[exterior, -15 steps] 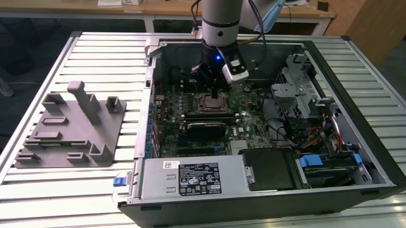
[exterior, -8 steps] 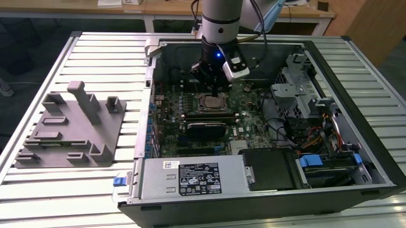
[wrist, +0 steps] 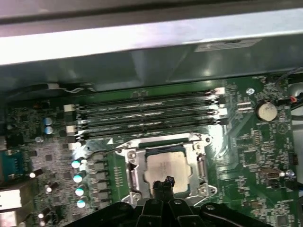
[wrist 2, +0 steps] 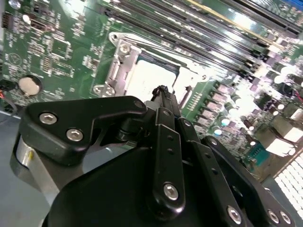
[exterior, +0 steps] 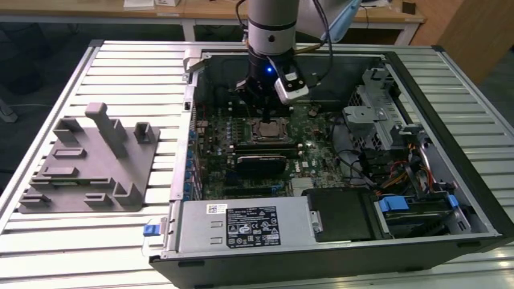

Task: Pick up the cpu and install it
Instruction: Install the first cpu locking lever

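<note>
The slatted table (exterior: 120, 66) carries it all, and I place everything from the socket frame (wrist: 130, 172). The open computer case (exterior: 321, 262) walls that frame in on every side. The grey fixture (exterior: 88, 168) stands outside the case, well apart from the frame toward the exterior view's left. The motherboard (wrist: 255, 156) lies flat under the frame, and the long black memory sticks (wrist: 147, 116) run in rows just beside two opposite edges of it.

Inside the frame, lying flat with its silver top up, sits the cpu (wrist: 163, 165). It is square, so it has no long axis to line up with.

My gripper (wrist: 164, 182) hangs directly over the frame, and in both wrist views its fingertips are pressed together with nothing between them. The chip lies straight below me. My tips sit roughly over its middle. Whether they touch the metal or hover just above it I cannot tell.
</note>
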